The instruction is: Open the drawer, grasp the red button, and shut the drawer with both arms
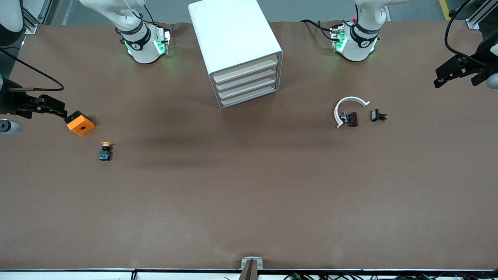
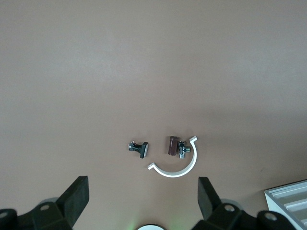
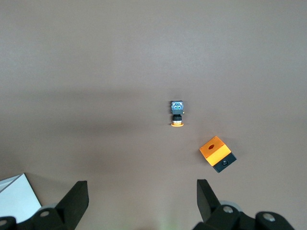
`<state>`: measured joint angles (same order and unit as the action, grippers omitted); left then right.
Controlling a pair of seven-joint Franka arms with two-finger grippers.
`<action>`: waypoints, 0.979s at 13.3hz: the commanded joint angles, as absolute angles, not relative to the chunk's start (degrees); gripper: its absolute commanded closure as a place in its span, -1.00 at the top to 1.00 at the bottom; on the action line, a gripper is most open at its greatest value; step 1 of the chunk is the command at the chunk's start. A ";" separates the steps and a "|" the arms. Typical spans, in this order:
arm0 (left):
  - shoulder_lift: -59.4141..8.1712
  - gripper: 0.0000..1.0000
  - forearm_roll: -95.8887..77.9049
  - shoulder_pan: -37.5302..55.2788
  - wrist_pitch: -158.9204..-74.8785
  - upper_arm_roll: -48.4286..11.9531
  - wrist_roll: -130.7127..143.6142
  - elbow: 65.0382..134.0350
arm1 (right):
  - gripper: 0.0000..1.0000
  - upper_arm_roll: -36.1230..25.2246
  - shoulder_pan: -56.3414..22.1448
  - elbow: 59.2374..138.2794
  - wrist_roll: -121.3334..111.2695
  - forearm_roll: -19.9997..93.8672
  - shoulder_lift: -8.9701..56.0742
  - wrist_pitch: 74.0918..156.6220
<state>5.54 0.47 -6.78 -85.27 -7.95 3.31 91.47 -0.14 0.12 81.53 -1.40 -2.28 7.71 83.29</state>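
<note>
The white cabinet (image 1: 233,35) stands at the middle of the table near the arms' bases. Its four pale beige drawers (image 1: 247,83) are all shut. The red-capped button is hidden. My left gripper (image 1: 453,76) hangs open and empty over the table's edge at the left arm's end. In the left wrist view its fingers (image 2: 76,194) stand wide apart. My right gripper (image 1: 48,105) is open and empty at the right arm's end, just beside the orange cube (image 1: 79,123). In the right wrist view its fingers (image 3: 76,196) are wide apart too.
A button with a yellow-orange cap (image 1: 105,151) lies nearer to the front camera than the orange cube. A white C-shaped clip (image 1: 348,107), a brown part (image 1: 352,118) and a small black part (image 1: 378,115) lie toward the left arm's end. The cabinet's corner shows in the left wrist view (image 2: 288,199).
</note>
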 commanded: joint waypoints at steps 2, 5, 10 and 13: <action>3.26 1.00 1.49 -6.68 -84.37 -7.91 2.11 89.56 | 1.00 -0.18 0.00 80.86 -0.62 -1.49 7.56 83.41; 0.80 1.00 1.67 -7.03 -84.38 -7.91 1.85 89.56 | 1.00 -0.18 0.00 80.86 -0.62 -1.41 7.56 83.50; -5.34 1.00 1.50 -7.47 -85.07 -8.26 3.07 89.56 | 1.00 -0.09 -0.09 80.86 -0.62 -1.49 7.56 83.58; -10.62 1.00 -0.08 -6.77 -87.54 -8.87 15.40 89.65 | 1.00 0.00 -0.18 80.86 -0.62 -1.49 7.56 83.50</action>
<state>-7.16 0.58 -7.35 -87.11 -8.23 7.85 91.29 -0.03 0.11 81.49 -1.40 -2.28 7.71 83.74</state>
